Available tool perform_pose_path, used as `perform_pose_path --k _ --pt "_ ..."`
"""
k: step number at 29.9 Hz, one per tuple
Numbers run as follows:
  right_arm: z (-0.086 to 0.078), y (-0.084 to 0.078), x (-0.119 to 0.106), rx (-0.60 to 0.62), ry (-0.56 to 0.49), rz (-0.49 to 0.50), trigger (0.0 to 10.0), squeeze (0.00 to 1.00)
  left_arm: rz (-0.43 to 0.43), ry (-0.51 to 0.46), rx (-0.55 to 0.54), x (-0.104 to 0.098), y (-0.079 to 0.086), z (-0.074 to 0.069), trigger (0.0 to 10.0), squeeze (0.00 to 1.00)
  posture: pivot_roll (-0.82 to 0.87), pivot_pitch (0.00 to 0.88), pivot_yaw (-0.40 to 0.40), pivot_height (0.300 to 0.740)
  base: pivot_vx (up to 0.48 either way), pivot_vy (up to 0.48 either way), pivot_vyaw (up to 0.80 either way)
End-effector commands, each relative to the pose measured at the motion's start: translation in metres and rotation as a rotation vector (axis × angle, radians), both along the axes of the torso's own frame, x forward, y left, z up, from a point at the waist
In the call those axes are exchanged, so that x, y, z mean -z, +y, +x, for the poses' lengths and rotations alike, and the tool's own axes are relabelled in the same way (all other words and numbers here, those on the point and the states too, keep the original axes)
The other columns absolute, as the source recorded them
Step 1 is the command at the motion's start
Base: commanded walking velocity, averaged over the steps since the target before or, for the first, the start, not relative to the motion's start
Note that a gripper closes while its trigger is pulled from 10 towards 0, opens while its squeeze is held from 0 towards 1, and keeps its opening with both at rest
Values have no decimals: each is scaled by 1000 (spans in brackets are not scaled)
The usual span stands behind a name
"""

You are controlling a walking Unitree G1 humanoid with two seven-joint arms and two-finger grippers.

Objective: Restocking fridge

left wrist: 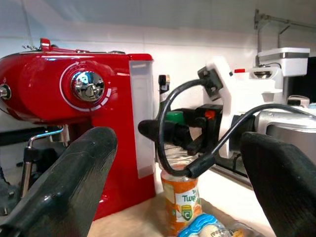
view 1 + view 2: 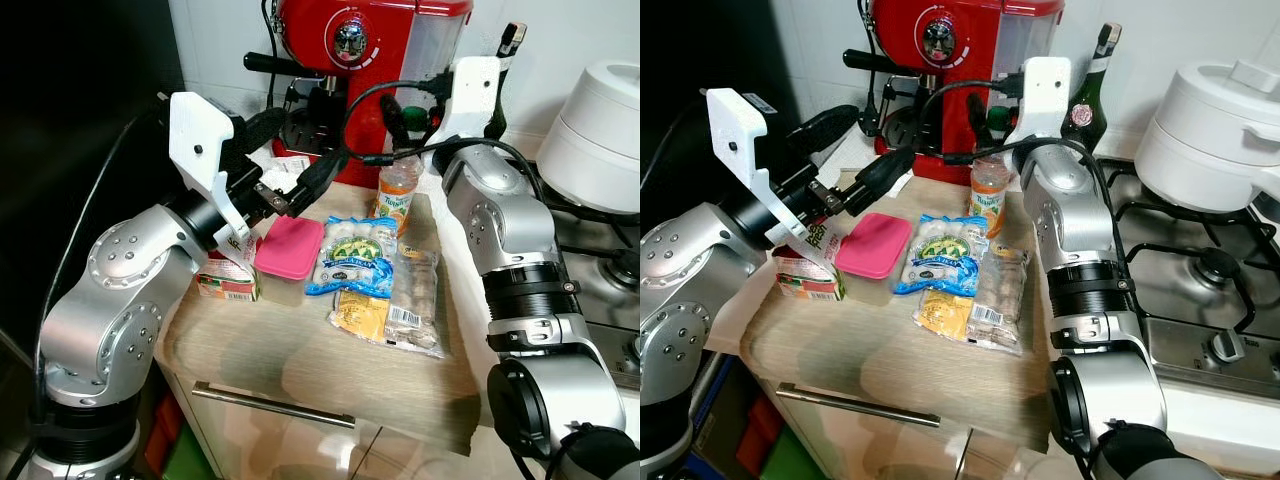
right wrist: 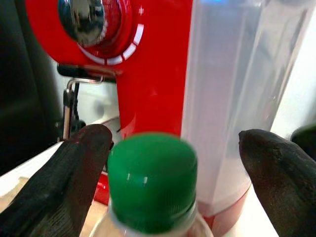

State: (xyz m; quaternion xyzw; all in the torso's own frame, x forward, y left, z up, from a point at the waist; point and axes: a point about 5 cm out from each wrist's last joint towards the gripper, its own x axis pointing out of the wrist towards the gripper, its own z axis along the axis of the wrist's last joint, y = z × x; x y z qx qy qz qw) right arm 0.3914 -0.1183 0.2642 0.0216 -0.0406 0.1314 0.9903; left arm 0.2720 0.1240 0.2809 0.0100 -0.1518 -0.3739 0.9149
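The juice bottle (image 2: 397,193) is stood at the back of the counter (image 2: 300,360), right in front of the red coffee machine (image 2: 365,40); the right gripper (image 3: 173,143) is held with fingers spread wide either side of its green cap (image 3: 152,178), not touching. The left gripper (image 2: 285,150) is parked above the pink-lidded tub (image 2: 288,252), fingers apart, nothing in it. At the tub's 9 o'clock a carton (image 2: 228,280) is seen; at its 3 o'clock the snack bags (image 2: 352,255).

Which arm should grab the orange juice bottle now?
Right, probably. The right tool is open, with its fingers either side of the juice bottle and its green cap. The left tool hovers over the pink-lidded container.
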Motion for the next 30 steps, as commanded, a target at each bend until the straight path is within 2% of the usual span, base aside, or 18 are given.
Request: perform_pose_path --k 1,10,11,12,30 --pt "-1 -4 1 6 10 -11 10000 0 -5 38 2 4 3 2 10000 0 61 0 -40 740 0 0 0" --pt "4 -4 10 10 66 -17 10000 0 -10 73 24 9 1 2 10000 0 61 0 -45 740 0 0 0" --pt "4 -4 11 10 71 -18 8784 0 -10 73 25 9 1 2 10000 0 61 0 -45 740 0 0 0" --pt "5 -4 13 12 74 -18 0 0 -6 72 24 9 0 3 10000 0 61 0 -45 740 0 0 0" --pt "7 -2 23 7 108 -1 0 0 16 93 8 14 -2 5 10000 0 58 0 -44 740 0 0 0"
